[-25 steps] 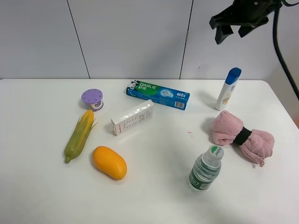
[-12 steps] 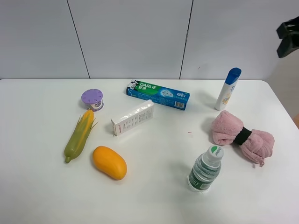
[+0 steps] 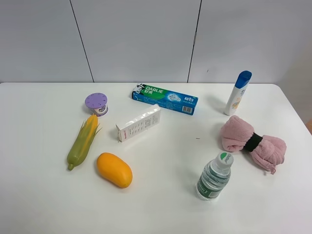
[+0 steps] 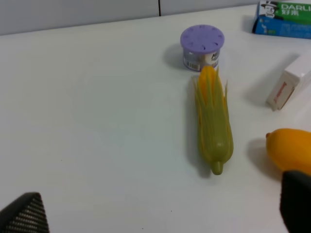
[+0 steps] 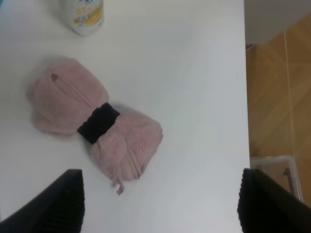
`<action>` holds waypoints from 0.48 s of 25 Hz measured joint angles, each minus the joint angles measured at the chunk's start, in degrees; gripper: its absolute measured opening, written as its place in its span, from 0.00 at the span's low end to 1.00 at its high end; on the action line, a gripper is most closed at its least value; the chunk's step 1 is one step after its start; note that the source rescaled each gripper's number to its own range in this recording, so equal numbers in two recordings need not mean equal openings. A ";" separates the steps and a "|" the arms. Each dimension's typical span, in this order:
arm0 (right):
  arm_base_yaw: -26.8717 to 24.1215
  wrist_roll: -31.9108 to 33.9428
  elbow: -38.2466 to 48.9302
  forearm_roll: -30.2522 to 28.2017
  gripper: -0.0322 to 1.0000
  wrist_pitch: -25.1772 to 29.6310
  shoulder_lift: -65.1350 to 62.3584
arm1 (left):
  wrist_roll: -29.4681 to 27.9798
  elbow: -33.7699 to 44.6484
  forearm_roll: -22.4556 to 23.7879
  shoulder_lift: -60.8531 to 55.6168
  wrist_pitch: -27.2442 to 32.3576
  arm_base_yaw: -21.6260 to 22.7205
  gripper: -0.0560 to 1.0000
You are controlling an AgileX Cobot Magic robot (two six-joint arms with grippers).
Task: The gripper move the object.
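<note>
The toy corn cob [image 3: 84, 140] lies on the white table at the left, its yellow tip toward the back and its green end toward the front. In the left wrist view the corn [image 4: 213, 124] lies ahead of my left gripper [image 4: 160, 209], which is open and empty; only its two fingertips [image 4: 25, 214] show at the frame corners. My right gripper [image 5: 165, 204] is open and empty, high above the pink towel [image 5: 95, 124]. Neither gripper shows in the exterior view.
An orange mango [image 3: 114, 169] lies just right of the corn's green end. A purple-lidded tub [image 3: 96, 104], a white box [image 3: 138, 122] and a toothpaste box [image 3: 165, 98] lie behind. A shampoo bottle [image 3: 238, 92], the pink towel [image 3: 252, 143] and a water bottle [image 3: 214, 176] stand right.
The right arm, seen at the top right of the exterior view a second ago, has swung right and left that view. The objects on the table have not moved.
</note>
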 joint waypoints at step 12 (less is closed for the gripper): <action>0.00 0.17 19.19 -0.77 0.96 -6.32 -33.24 | 0.00 0.00 0.00 0.00 0.00 0.00 1.00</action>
